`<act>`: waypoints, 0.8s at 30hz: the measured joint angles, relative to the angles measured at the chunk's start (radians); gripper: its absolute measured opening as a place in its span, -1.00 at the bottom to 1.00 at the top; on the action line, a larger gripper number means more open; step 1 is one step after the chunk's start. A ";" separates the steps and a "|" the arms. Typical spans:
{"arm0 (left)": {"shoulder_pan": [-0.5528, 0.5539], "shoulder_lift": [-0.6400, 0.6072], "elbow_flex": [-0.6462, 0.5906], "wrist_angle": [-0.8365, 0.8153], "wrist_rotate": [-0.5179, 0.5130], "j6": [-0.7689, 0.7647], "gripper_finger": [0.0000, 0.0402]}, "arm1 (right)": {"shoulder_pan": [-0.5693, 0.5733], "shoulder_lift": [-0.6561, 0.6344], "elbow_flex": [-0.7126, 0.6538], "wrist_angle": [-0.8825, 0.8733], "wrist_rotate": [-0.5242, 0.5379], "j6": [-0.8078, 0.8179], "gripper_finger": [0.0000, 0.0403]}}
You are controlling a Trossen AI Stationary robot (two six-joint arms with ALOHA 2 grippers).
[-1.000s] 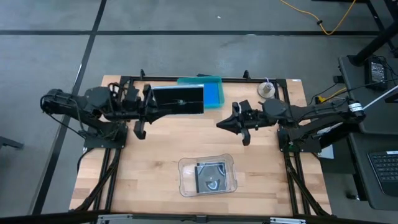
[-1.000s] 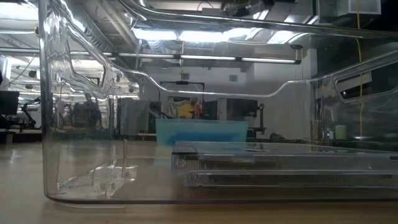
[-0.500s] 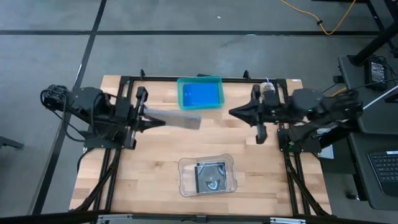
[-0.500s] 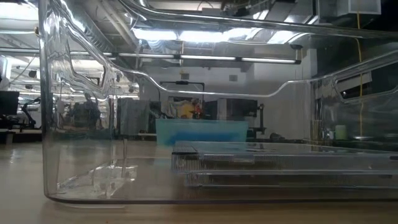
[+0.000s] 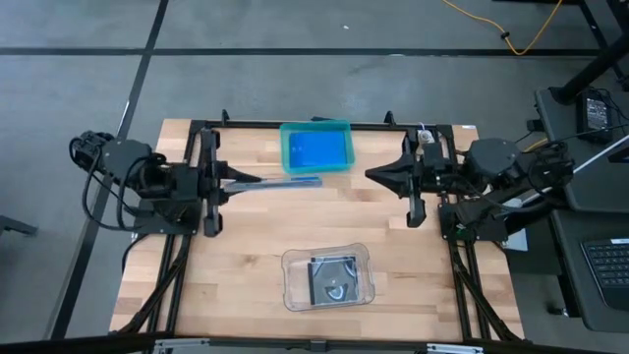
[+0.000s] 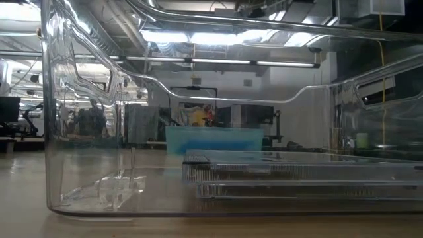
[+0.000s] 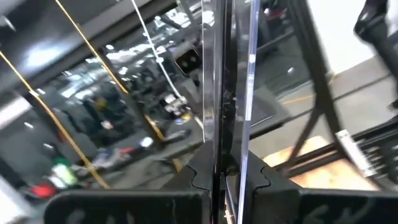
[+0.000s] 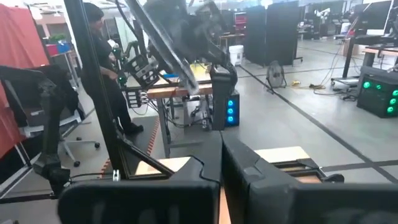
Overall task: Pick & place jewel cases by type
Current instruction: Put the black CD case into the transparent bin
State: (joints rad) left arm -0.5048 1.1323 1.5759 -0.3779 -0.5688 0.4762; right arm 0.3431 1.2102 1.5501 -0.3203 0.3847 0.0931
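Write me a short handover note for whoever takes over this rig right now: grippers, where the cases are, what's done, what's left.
Left gripper: shut on a thin clear jewel case, held edge-on above the wooden table, just in front of the teal translucent tray.
Right gripper: shut, empty, waiting at the table's right side.
Done: bright blue jewel cases lie in the teal tray; dark square jewel cases lie stacked in the clear rounded plastic tray. Exact counts can't be told.
Left: place the held case, probably in the clear tray.
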 joint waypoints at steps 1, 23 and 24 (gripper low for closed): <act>-0.003 0.012 0.018 -0.001 -0.014 0.037 -0.94 | 0.000 0.000 0.000 -0.005 0.000 0.000 -0.96; -0.147 0.188 0.290 0.009 -0.340 0.904 -0.94 | 0.000 -0.001 0.000 -0.070 -0.003 -0.028 -0.96; -0.158 0.194 0.291 0.013 -0.363 0.947 -0.94 | 0.000 -0.001 0.000 -0.078 -0.004 -0.019 -0.96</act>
State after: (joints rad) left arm -0.6623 1.3266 1.8667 -0.3649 -0.9313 1.4230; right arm 0.3428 1.2091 1.5497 -0.3987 0.3806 0.0744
